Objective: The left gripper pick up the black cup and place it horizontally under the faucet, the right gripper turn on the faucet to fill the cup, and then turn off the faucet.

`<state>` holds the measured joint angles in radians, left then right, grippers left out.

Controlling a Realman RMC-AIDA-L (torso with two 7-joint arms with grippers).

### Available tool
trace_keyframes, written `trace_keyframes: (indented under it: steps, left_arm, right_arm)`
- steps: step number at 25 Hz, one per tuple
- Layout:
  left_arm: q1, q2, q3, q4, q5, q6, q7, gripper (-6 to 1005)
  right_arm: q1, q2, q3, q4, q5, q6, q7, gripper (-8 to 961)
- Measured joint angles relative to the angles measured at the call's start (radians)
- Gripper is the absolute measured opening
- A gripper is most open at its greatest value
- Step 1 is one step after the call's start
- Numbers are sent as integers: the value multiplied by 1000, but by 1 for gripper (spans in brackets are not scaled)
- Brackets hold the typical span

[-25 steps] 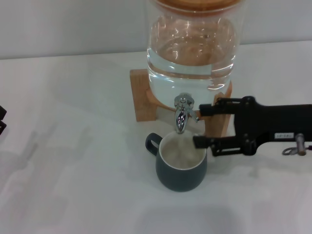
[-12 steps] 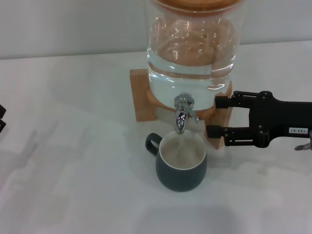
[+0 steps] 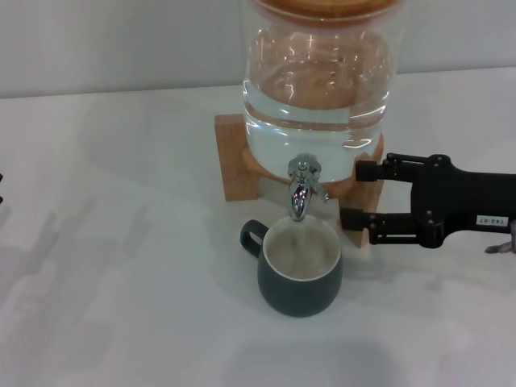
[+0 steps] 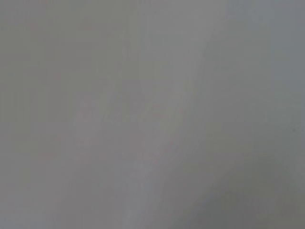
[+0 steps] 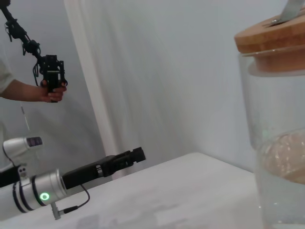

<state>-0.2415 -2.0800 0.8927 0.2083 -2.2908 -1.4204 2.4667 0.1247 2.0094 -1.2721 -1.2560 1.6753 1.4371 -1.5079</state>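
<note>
White tabletop point(image 3: 121, 266), cup under a running spigot.

Nearest, the black cup point(image 3: 300, 278) stands upright on the table, directly beneath the faucet point(image 3: 301, 187), with water in it. Just beside it, toward the robot's right, the right gripper point(image 3: 351, 194) hovers with its two fingers spread apart, gripping nothing, tips near the faucet and the wooden stand point(image 3: 235, 157). Behind rises the glass dispenser point(image 3: 318, 81). Far off, the left gripper point(image 5: 135, 155) hangs above the table; whether its fingers are parted I cannot tell.

My right gripper point(image 3: 350, 194) right of the faucet point(image 3: 300, 187), fingers parted, clear of the lever, black cup point(image 3: 299, 277) upright under the spout, glass dispenser point(image 3: 318, 89) on its wooden stand point(image 3: 236, 157) behind.
</note>
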Motion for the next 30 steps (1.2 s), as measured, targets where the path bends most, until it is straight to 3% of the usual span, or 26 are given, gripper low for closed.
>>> trace_keyframes:
  steps: [10,30]
  left_arm:
    - [-2,0,0,3,-1,-2,0,787]
    - [12,3,0,5,0,-5,1,787]
  right_arm:
    - [-16,0,-110,-34,17,-111,4,795]
    - [-173,3,-281,-251,-25,-365,28,793]
